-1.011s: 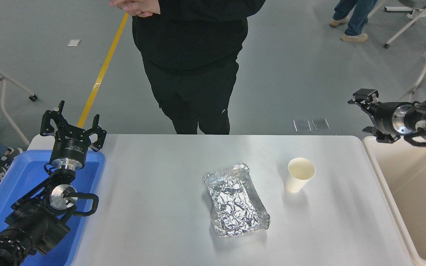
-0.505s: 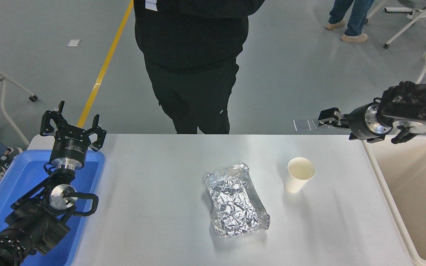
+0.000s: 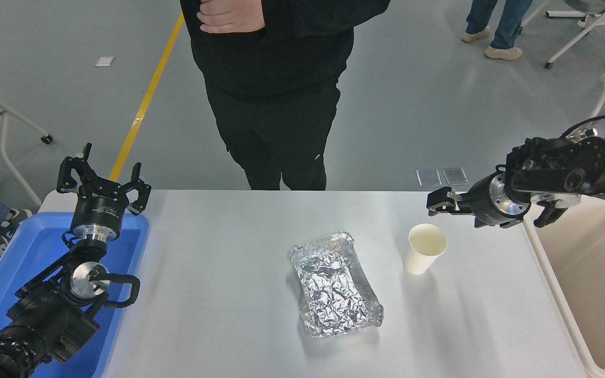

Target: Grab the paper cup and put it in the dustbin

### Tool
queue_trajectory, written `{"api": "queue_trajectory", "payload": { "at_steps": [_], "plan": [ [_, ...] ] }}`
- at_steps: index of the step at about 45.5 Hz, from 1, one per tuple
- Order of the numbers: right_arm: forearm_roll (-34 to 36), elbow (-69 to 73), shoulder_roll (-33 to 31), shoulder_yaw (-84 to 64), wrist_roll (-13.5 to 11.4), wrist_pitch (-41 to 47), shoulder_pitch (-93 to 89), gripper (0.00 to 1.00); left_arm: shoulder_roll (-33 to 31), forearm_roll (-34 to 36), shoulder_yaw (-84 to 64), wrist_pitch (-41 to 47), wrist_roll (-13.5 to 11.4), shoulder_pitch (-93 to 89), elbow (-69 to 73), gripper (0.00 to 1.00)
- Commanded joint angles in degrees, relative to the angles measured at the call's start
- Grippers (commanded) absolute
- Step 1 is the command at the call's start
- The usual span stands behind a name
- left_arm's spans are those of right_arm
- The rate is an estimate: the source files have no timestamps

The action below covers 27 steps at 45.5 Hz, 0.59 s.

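My white surface (image 3: pixel 229 273) sits on a grey floor, with a person in black (image 3: pixel 276 79) standing at its far edge. The dustbin (image 3: pixel 560 294) is cut off by the right and bottom borders, so I see only part of its cream inside, and nothing shows in it there. The right gripper (image 3: pixel 435 202) is edge-on to my camera; its jaws are apart. Since half a second ago it has come down and leftward from over the far right corner, and now hangs just beyond the paper cup (image 3: pixel 424 249), not touching it. The cup stands upright, with nothing showing in its cream inside, right of the foil tray (image 3: pixel 334 286), which lies empty mid-surface. My left gripper (image 3: pixel 103 181) is parked over the blue tray (image 3: pixel 29 252), jaws apart.
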Motion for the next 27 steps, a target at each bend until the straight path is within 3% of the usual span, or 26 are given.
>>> {"api": "queue_trajectory", "payload": {
  "at_steps": [1, 27],
  "plan": [
    [0.1, -0.1, 0.4, 0.1, 0.0, -0.2, -1.6, 1.00, -0.1, 0.0, -0.1, 0.0, 0.0, 0.0, 0.0, 0.99],
    [0.3, -0.1, 0.7, 0.7, 0.0, -0.2, -1.3, 1.00, 0.0, 0.0, 0.0, 0.0, 0.0, 0.1, 0.0, 0.99]
  ]
}}
